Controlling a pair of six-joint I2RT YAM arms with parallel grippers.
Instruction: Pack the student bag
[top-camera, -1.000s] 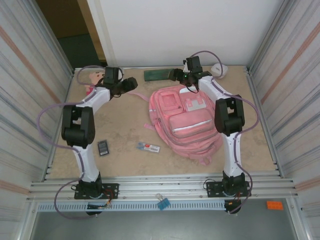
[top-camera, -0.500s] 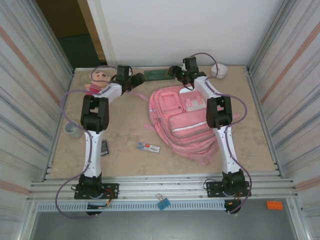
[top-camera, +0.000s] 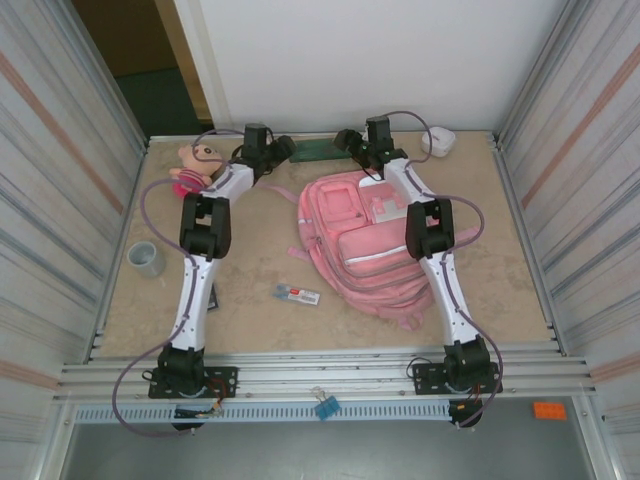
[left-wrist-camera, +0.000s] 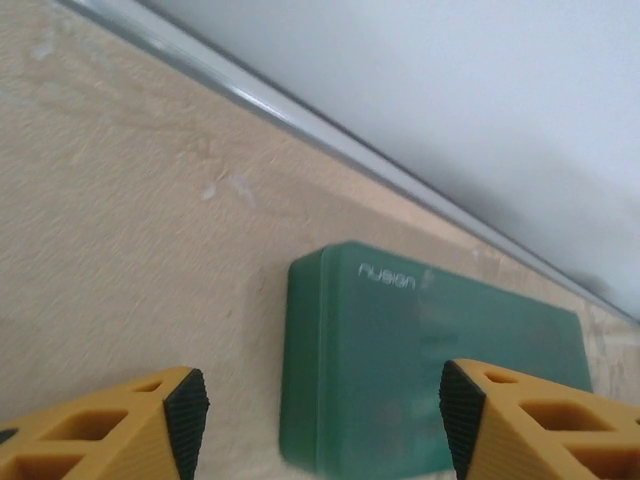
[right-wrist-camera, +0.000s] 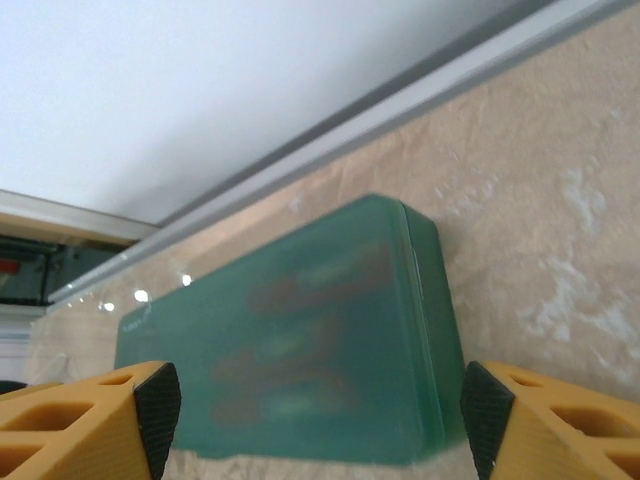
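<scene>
While both pincers stood spread wide and clasped nothing, they faced each other along the far edge of the table. The left gripper reached in from the left. Its wrist view showed its yellow, black-tipped fingers far apart, with a green box lying flat on the table just ahead, between them. The right gripper reached in from the other side. Its own view showed its fingers just as wide, with the same box ahead of them, one short end turned toward the right-hand finger. Seen from above, the box lay along the back rail between the two grippers; I could not tell whether any fingertip touched it.

The student bag lay flat on the table right of centre, front pockets upward, just on the near side of the box and the right gripper. The right arm stretched over its right side, and its lower end pointed toward the near edge.

Farther out, a pink plush doll lay at the far left, beside the left arm. A white rounded object sat in the far right corner. A grey roll stood near the left wall. A small packet with a red label lay on the table to the left of the bag, apart from it. A small dark item showed partly behind the left arm. A blue clip rested on the rail at the near edge.
</scene>
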